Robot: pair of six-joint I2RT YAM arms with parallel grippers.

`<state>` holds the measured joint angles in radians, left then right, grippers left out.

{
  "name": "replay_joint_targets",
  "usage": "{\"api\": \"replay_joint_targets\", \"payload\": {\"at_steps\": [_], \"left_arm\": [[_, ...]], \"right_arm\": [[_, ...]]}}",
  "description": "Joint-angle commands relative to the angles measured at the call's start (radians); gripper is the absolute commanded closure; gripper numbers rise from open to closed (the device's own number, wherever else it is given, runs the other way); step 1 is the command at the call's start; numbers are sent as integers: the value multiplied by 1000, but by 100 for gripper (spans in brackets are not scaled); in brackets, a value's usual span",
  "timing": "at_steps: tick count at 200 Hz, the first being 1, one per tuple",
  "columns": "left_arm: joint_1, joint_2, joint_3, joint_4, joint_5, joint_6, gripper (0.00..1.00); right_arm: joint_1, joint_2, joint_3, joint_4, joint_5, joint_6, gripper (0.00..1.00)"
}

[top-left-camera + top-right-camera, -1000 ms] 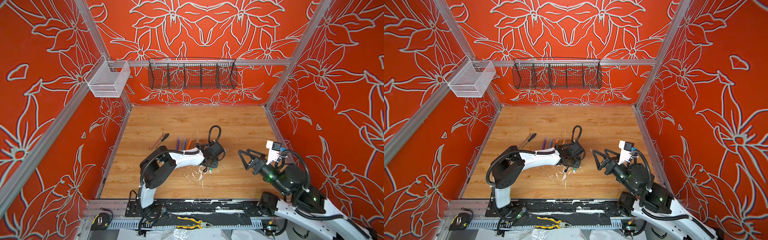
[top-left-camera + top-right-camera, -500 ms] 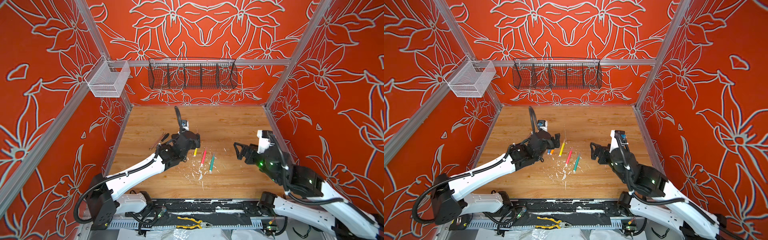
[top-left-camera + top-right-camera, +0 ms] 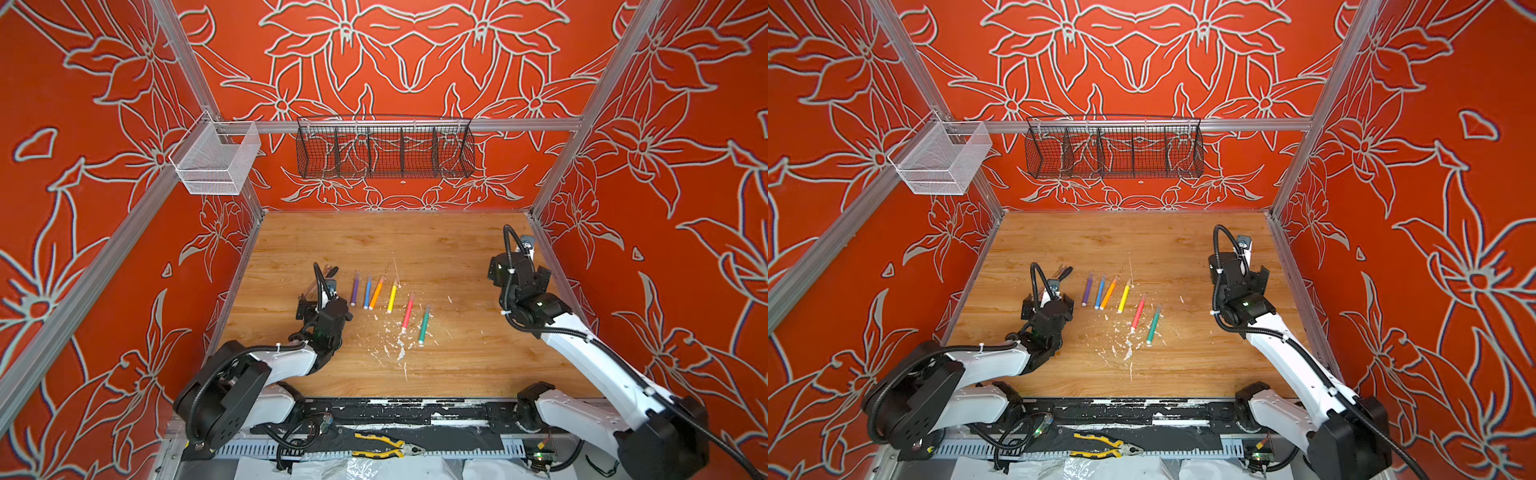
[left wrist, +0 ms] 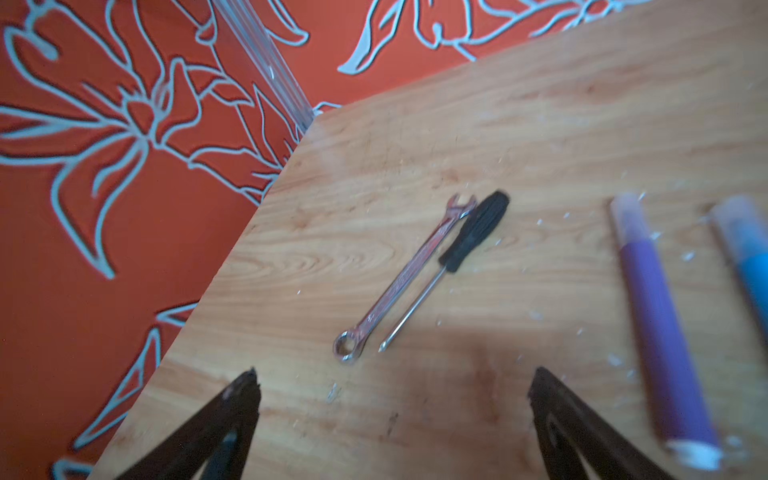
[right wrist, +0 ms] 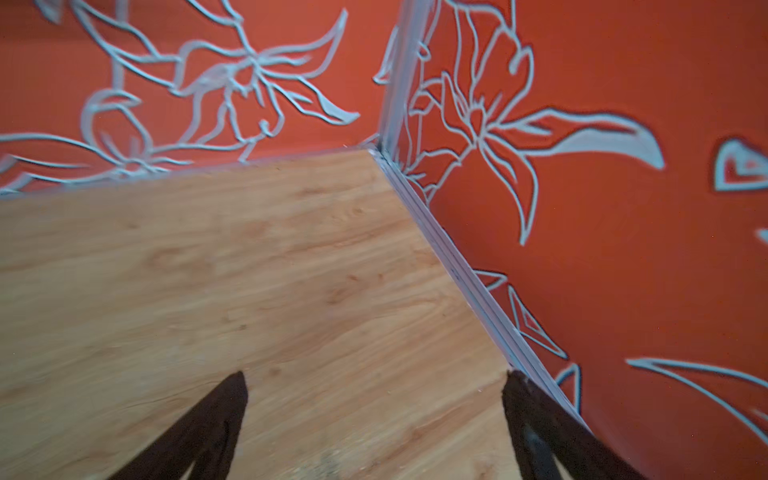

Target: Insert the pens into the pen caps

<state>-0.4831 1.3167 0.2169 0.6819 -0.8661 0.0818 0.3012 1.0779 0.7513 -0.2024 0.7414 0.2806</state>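
The purple pen, blue pen, orange pen and yellow pen lie flat, side by side, on the wooden tabletop. The pink-red pen and green pen lie slightly nearer. A translucent purple pen's cap and blue pen's cap sit on their far ends.

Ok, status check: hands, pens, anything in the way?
Left hand open, empty. Right hand open, empty. Six pens lying on table, clear caps apparently on. Wrench and screwdriver ahead of left hand, apart from pens.
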Motion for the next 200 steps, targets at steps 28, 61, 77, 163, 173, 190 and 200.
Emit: {"api": "replay_joint_targets", "payload": {"at_steps": [28,61,77,163,173,190,200], "left_arm": [[161,-65,113,-63,152,-89,2],[209,44,57,211,155,9,2],[250,91,74,237,192,5,2],[390,68,43,168,543,-74,2],[390,83,37,203,542,-71,2],[395,83,48,174,552,-76,2],[402,86,55,165,559,-80,2]], "right_arm": [[-180,39,-239,415,-336,-121,2],[-187,221,-319,660,-242,-199,2],[-185,286,-240,577,-303,-215,3],[-213,317,-383,920,-443,-260,2],[-213,307,-379,894,-445,-258,2],[-229,346,-440,1050,-522,-272,2],[-230,368,-455,1101,-524,-279,2]]}}
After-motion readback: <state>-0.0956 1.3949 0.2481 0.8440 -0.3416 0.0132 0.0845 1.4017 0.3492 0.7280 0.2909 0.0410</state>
